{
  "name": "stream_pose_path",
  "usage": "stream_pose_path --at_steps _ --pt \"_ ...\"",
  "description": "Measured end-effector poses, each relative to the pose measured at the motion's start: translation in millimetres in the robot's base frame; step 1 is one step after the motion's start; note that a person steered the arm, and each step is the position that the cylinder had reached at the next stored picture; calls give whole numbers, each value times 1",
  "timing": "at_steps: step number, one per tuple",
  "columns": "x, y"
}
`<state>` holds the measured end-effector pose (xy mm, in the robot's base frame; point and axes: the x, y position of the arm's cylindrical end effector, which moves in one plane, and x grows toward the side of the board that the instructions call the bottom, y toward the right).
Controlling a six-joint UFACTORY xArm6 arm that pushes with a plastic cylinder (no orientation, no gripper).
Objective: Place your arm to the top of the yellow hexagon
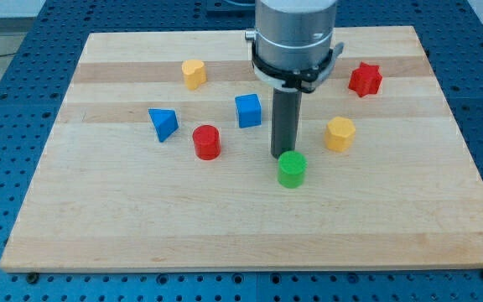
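The yellow hexagon (340,133) lies right of the board's middle. My tip (282,157) rests on the board to the hexagon's left and a little lower, about a block's width away. It stands just above the green cylinder (292,169) and nearly touches it. The blue cube (247,111) is up and to the left of the tip.
A red cylinder (207,142) and a blue triangle (163,124) lie to the left of the tip. A yellow heart-like block (194,74) sits at the upper left. A red star (365,80) sits at the upper right. The wooden board (99,218) rests on a blue pegboard.
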<state>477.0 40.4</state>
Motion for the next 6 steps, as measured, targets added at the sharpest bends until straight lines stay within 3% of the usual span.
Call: stream_pose_path --at_steps 2,3,4,6 --pt "51 0" --pt "54 1" --pt "42 -6" --pt "-24 -5"
